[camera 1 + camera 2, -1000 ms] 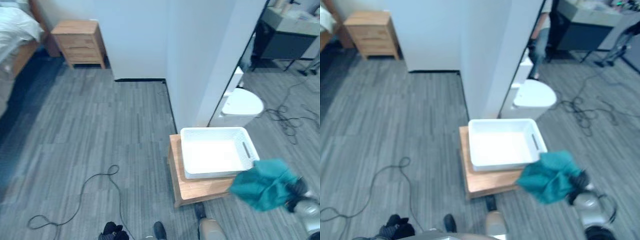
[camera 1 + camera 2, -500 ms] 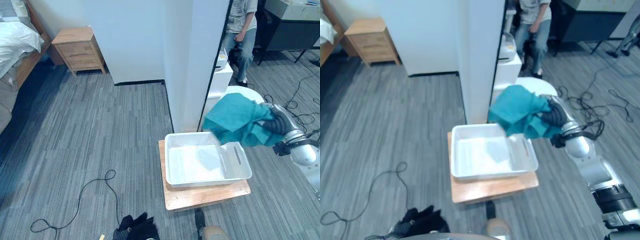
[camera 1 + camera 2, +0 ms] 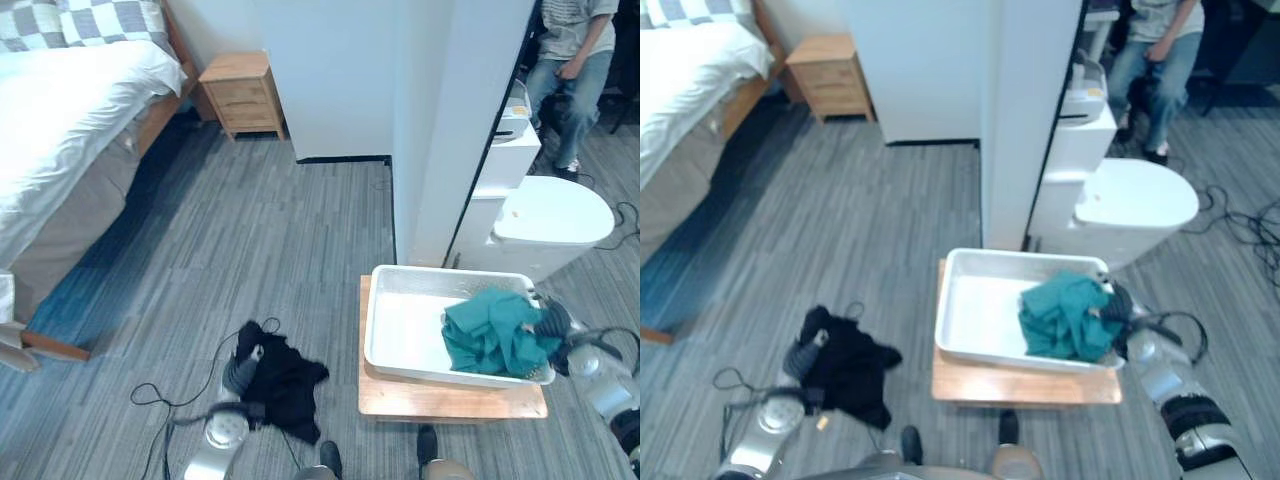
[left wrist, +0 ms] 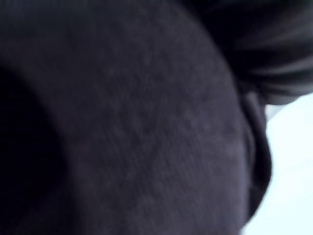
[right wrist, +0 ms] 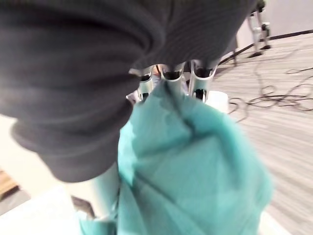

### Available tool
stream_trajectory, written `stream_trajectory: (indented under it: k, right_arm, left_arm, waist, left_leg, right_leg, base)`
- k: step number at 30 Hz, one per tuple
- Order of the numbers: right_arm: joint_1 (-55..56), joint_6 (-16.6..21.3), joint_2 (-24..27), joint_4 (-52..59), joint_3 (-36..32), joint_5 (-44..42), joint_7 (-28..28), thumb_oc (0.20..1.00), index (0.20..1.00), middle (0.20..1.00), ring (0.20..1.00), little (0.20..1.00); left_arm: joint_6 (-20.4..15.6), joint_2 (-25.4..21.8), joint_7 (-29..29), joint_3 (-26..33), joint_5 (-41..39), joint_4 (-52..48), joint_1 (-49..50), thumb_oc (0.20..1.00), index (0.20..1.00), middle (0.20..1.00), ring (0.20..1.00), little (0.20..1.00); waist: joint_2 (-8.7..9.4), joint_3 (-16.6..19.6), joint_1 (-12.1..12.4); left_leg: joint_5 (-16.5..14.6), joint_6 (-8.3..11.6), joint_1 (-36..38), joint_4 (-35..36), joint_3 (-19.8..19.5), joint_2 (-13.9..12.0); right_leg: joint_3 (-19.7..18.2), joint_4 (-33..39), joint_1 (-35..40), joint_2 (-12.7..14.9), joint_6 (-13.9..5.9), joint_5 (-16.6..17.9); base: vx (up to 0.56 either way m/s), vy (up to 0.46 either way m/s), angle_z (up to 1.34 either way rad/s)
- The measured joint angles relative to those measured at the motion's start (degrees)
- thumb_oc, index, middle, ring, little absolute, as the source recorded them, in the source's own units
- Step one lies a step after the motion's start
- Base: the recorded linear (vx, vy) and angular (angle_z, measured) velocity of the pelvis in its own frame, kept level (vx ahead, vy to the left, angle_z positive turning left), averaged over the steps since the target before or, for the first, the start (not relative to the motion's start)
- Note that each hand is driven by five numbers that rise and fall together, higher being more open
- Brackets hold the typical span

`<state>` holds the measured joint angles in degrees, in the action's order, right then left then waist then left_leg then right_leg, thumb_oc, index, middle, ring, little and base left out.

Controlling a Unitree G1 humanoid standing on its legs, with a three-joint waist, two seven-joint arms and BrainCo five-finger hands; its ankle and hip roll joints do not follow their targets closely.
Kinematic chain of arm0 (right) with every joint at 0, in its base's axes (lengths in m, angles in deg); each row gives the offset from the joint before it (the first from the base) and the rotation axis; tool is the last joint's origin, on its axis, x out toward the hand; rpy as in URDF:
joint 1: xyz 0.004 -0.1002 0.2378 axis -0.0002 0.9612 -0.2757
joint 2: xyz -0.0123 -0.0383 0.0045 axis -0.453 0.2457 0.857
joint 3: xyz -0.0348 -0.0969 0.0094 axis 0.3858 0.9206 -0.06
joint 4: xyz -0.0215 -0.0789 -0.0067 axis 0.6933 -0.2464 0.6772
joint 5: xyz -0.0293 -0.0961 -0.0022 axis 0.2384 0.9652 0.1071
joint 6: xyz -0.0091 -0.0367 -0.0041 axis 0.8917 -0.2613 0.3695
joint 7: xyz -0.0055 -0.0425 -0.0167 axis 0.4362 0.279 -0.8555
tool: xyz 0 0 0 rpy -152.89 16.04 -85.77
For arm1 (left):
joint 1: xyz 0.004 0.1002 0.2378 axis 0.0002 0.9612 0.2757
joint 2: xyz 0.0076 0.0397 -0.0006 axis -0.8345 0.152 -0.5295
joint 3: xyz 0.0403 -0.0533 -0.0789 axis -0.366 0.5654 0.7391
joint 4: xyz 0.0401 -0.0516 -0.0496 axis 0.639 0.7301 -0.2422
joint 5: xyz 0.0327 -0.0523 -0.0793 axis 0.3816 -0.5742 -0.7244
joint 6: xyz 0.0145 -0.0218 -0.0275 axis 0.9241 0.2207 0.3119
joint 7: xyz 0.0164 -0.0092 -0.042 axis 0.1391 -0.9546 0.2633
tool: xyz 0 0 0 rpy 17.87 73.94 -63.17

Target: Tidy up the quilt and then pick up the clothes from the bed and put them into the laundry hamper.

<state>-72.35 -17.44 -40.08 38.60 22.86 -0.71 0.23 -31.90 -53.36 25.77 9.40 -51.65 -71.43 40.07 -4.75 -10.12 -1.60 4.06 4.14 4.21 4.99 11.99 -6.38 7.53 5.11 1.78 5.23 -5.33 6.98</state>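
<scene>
teal cloth (image 3: 495, 332) lies bunched in the white hamper (image 3: 410, 340), against the side nearest the right hand (image 3: 553, 322). the right hand's fingers (image 5: 197, 82) are opening to let go of that cloth, which spills out past them in the right wrist view. the hamper sits on a low wooden stand (image 3: 450, 395) on the grey floor (image 3: 250, 240), beside a white wall (image 3: 440, 120).

black garment (image 3: 283, 380) hangs bunched against the left hand (image 3: 240, 372), low over the floor and well apart from the hamper. dark cloth covers the left wrist view, and the left fingers are closed on the garment.

bed (image 3: 70, 110) with a white quilt (image 3: 60, 95) stands far beyond the left fingers, with a wooden nightstand (image 3: 243, 92) by it. a person (image 3: 570, 60) sits beyond the right fingers, behind a white toilet (image 3: 545, 215).
</scene>
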Motion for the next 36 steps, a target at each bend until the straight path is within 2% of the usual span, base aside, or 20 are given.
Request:
stream_trajectory:
  k: [2,5,9,10,13,14,16,18,20,21,23,25,26,28,31,33,36]
  right_arm:
    - [1.8,-0.6,-2.5,-2.5,-2.9,1.1,-2.2,1.000,1.000,1.000,1.000,1.000]
    - [3.7,-2.0,-2.7,-5.1,-3.7,6.3,-4.4,1.000,1.000,1.000,1.000,1.000]
    - [7.2,-2.0,-3.5,-4.9,-6.3,9.5,-6.8,1.000,1.000,1.000,1.000,1.000]
    - [9.3,-1.9,-3.8,-4.8,-6.9,9.5,-6.9,1.000,1.000,1.000,1.000,1.000]
    - [11.5,-1.9,-5.8,-4.6,-8.1,9.1,-6.9,1.000,1.000,1.000,1.000,1.000]
    - [12.2,-1.9,-6.4,-4.6,-8.2,8.8,-7.0,1.000,1.000,1.000,1.000,1.000]
    - [13.2,-1.9,-7.4,-4.5,-7.8,8.6,-7.1,1.000,1.000,1.000,1.000,1.000]
    - [13.8,-1.9,-7.7,-4.5,-6.9,8.2,-7.2,1.000,1.000,1.000,1.000,1.000]
    - [13.7,-1.8,-7.7,-4.3,-5.4,8.2,-6.9,1.000,1.000,1.000,1.000,1.000]
    - [14.0,-1.7,-7.7,-4.6,-4.9,8.1,-7.0,1.000,1.000,1.000,1.000,1.000]
    - [13.3,-1.6,-7.8,-4.5,-2.9,7.7,-6.9,1.000,1.000,1.000,1.000,1.000]
    - [13.5,-1.5,-7.8,-3.9,-2.0,7.6,-7.0,1.000,1.000,1.000,1.000,1.000]
    - [13.4,-1.5,-7.8,-4.0,-1.4,6.8,-7.4,1.000,1.000,1.000,1.000,1.000]
    - [13.2,-1.5,-7.9,-4.9,0.9,6.3,-7.7,1.000,1.000,1.000,1.000,1.000]
    - [12.3,-1.8,-10.1,-10.0,1.4,6.3,-7.6,1.000,1.000,1.000,1.000,1.000]
    - [12.0,-2.3,-12.0,-13.7,1.4,5.7,-6.9,1.000,1.000,1.000,1.000,1.000]
    - [11.1,-2.8,-13.5,-17.1,1.3,3.8,-6.6,1.000,1.000,1.000,1.000,1.000]
  left_arm:
    - [-0.4,-0.6,-0.4,0.9,-1.9,-6.3,-0.3,0.200,0.200,0.200,0.200,0.200]
    - [-2.2,-1.6,-1.2,0.9,-2.3,-12.7,-0.9,0.200,0.200,0.200,0.200,0.200]
    - [-2.5,-1.6,-2.4,0.0,-2.4,-14.8,-2.3,0.200,0.200,0.200,0.200,0.200]
    - [-2.5,-1.6,-2.9,-0.8,-2.4,-14.8,-3.4,0.200,0.200,0.200,0.200,0.200]
    - [-2.2,-1.4,-2.8,-3.5,-2.0,-13.9,-7.3,0.200,0.200,0.200,0.200,0.200]
    - [-1.7,-1.3,-2.7,-5.2,-1.6,-12.9,-9.8,0.200,0.200,0.200,0.200,0.200]
    - [-1.1,-0.9,-2.4,-8.2,0.3,-10.5,-14.9,0.200,0.200,0.200,0.200,0.200]
    - [-1.0,0.2,-1.2,-10.8,2.9,-6.4,-20.5,0.200,0.200,0.200,0.200,0.200]
    - [-0.6,1.1,-0.3,-12.8,3.6,-0.8,-25.6,0.200,0.200,0.200,0.200,0.200]
    - [-0.5,2.3,0.9,-14.8,5.5,4.5,-29.4,0.200,0.200,0.200,0.200,0.200]
    - [1.1,3.8,2.3,-17.3,7.8,14.8,-35.7,0.200,0.200,0.200,0.200,0.200]
    - [2.1,4.4,3.0,-17.8,8.7,17.7,-36.8,0.203,0.203,0.203,0.203,0.203]
    - [1.9,5.5,4.3,-19.3,10.1,22.5,-39.0,1.000,1.000,1.000,1.000,1.000]
    - [2.9,7.4,4.4,-20.0,9.9,29.9,-41.5,1.000,1.000,1.000,1.000,1.000]
    - [3.5,11.7,3.4,-18.1,6.6,37.2,-40.5,1.000,1.000,1.000,1.000,1.000]
    - [5.1,12.6,2.9,-17.6,4.6,37.7,-38.5,1.000,1.000,1.000,1.000,1.000]
    - [5.2,12.8,3.0,-16.1,1.7,37.4,-37.3,1.000,1.000,1.000,1.000,1.000]
  waist:
    - [0.00,0.0,-0.1]
    - [-0.02,-0.1,-2.0]
    - [0.04,-0.1,-3.8]
    - [0.17,-0.2,-5.3]
    - [0.40,-0.2,-7.0]
    - [0.57,-0.3,-9.3]
    - [0.61,-0.3,-10.8]
    - [0.64,-0.3,-13.6]
    - [0.40,-0.2,-14.2]
    - [0.44,-0.3,-16.1]
    - [0.14,-0.2,-17.1]
    - [0.12,-0.3,-19.8]
    - [-0.07,-0.4,-20.6]
    - [-0.30,-1.2,-22.0]
    - [-1.32,-2.5,-22.0]
    - [-2.01,-2.9,-21.7]
    - [-2.60,-3.0,-20.6]
  left_leg:
    - [-0.1,0.05,0.0,0.0,0.0,0.0]
    - [-0.3,0.07,0.3,0.1,0.3,0.1]
    - [-1.0,0.29,1.2,0.1,1.7,-0.1]
    - [-1.2,0.04,1.4,0.1,1.9,-0.1]
    - [-1.3,0.00,1.7,0.1,4.6,-0.4]
    - [-1.5,-0.02,2.2,0.1,5.1,-0.3]
    - [-1.4,0.26,2.7,0.1,6.4,-0.3]
    - [-2.4,0.41,3.0,0.1,8.3,-0.3]
    - [-2.2,0.50,2.9,0.1,9.8,-0.2]
    - [-2.3,0.61,2.9,0.1,11.2,-0.2]
    - [-2.4,0.59,2.5,0.1,12.8,-0.2]
    - [-2.7,0.72,2.0,0.1,14.3,-0.2]
    - [-2.7,0.72,1.5,0.1,14.6,-0.1]
    - [-2.7,0.71,0.7,0.1,16.1,0.0]
    - [-2.9,0.73,0.3,0.1,17.4,-0.2]
    - [-2.9,0.80,0.2,0.1,17.2,-0.6]
    - [-2.9,0.81,0.2,0.1,17.0,-0.7]
  right_leg:
    - [0.0,0.0,0.2,0.0,0.03,-0.1]
    - [-0.4,0.0,0.2,0.1,-0.21,-0.3]
    - [-1.9,0.0,0.3,-0.2,0.02,-0.6]
    - [-2.0,0.0,0.2,-0.2,0.03,-0.6]
    - [-4.6,0.0,-0.8,-0.6,0.05,-0.4]
    - [-5.1,0.0,-0.9,-0.6,-0.28,-0.2]
    - [-6.2,0.0,-0.9,-0.7,-0.46,0.0]
    - [-8.3,0.0,-2.0,-0.9,-0.32,-0.1]
    - [-9.5,0.0,-2.8,-1.1,-0.79,0.5]
    - [-10.9,0.0,-3.7,-1.3,-0.86,0.6]
    - [-12.2,0.0,-4.7,-1.4,-1.06,0.9]
    - [-13.2,0.0,-6.1,-1.6,-1.01,1.1]
    - [-13.5,0.0,-6.8,-1.6,-0.94,1.3]
    - [-14.6,0.0,-8.4,-1.7,-0.89,1.8]
    - [-15.9,0.0,-9.6,-2.3,-0.90,1.9]
    - [-15.7,0.0,-9.6,-2.6,-0.82,1.9]
    - [-15.4,0.0,-9.4,-2.7,-0.79,1.8]
  base:
    - [0.00,0.000,0.00]
    - [0.01,-0.008,-0.03]
    - [0.03,-0.010,-0.20]
    - [0.04,-0.011,-0.12]
    - [0.03,-0.009,-0.43]
    - [0.03,-0.008,-0.28]
    - [0.01,-0.011,-0.36]
    - [0.00,-0.015,-0.47]
    - [-0.02,-0.016,-0.45]
    - [-0.02,-0.013,-0.46]
    - [-0.02,-0.017,-0.47]
    - [-0.04,-0.026,-0.37]
    - [-0.05,-0.028,-0.23]
    - [-0.03,-0.020,-0.32]
    - [0.03,-0.033,-0.27]
    - [0.04,-0.037,-0.04]
    - [0.04,-0.047,0.07]
